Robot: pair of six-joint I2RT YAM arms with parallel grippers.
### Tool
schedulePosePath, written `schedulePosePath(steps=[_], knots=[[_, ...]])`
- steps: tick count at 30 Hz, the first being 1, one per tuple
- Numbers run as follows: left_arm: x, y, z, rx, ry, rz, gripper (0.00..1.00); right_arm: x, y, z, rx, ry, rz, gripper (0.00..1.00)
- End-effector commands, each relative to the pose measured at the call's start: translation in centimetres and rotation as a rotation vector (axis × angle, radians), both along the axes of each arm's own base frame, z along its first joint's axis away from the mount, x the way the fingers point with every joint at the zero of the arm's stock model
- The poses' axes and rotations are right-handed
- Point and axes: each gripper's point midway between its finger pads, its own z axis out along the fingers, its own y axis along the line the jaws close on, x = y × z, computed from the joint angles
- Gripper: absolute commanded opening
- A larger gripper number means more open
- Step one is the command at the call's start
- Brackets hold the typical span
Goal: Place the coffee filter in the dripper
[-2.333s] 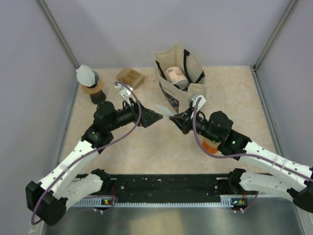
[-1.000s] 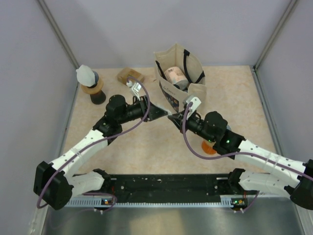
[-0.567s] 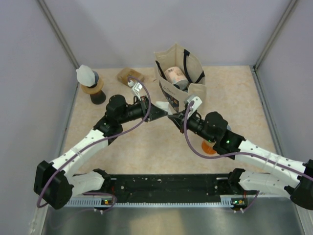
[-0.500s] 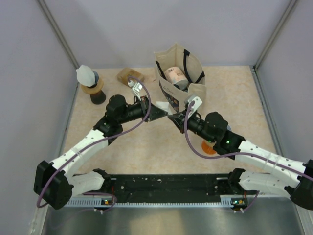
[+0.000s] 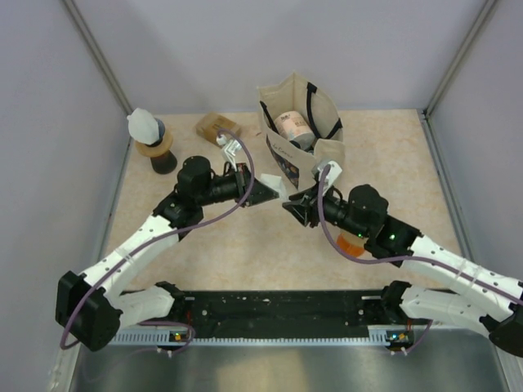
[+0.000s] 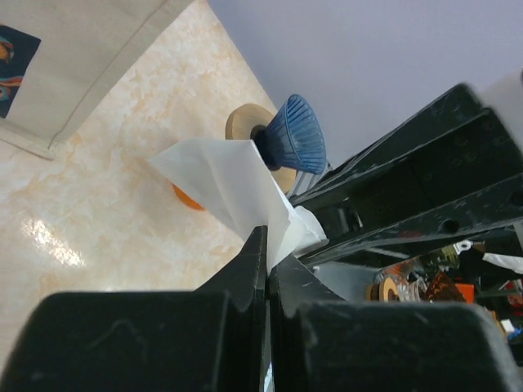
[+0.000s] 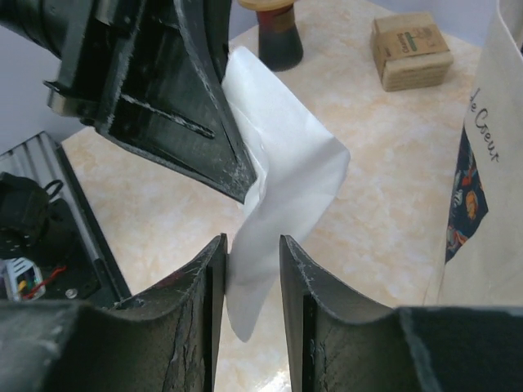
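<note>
Coffee filter (image 7: 282,175) pinched in closed left claw (image 6: 268,249), within parted right claw (image 7: 251,245); can (image 5: 291,126) inside tote (image 5: 288,91).

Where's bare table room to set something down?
Bare: the table back right, between tote bag and wall; also the near-centre strip before the arm bases. Crowded: mid-table, where left claw and right claw meet at the coffee filter, and back left by carafe and box.

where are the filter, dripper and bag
filter (image 7: 286,175): right wrist view, middle of the white paper
dripper (image 6: 292,137): left wrist view, blue ribbed cone
bag (image 5: 278,94): top external view, left wall
</note>
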Motion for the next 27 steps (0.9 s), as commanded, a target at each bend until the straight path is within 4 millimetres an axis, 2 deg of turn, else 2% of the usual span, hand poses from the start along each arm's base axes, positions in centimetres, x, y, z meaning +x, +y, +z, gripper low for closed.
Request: schedulePosePath(steps=[1, 2, 7, 11, 18, 22, 27], knots=[[-1.6, 0.5, 1.3, 0.044, -0.104, -0.073, 0.0, -2.6, 0.3, 4.8, 0.069, 0.022, 0.152, 0.32], [-1.9, 0.8, 0.7, 0.064, -0.081, -0.076, 0.0, -2.9, 0.4, 4.6, 0.052, 0.041, 0.176, 0.32], [-3.1, 0.9, 1.1, 0.065, -0.104, -0.126, 0.0, -3.5, 0.9, 4.5, 0.005, 0.072, 0.229, 0.32], [-3.0, 1.0, 0.9, 0.084, -0.085, -0.122, 0.0, -4.4, 1.9, 4.6, -0.002, 0.081, 0.316, 0.31], [-3.1, 0.7, 0.7, 0.085, -0.068, -0.141, 0.0, -1.9, 2.3, 3.8, -0.03, 0.075, 0.224, 0.3], [-3.1, 0.5, 0.4, 0.093, -0.068, -0.148, 0.0, -1.4, 2.5, 4.4, -0.003, 0.052, 0.206, 0.3], [-3.2, 0.5, 0.1, 0.103, -0.067, -0.157, 0.0, -0.8, 1.7, 4.8, -0.002, 0.035, 0.149, 0.3]])
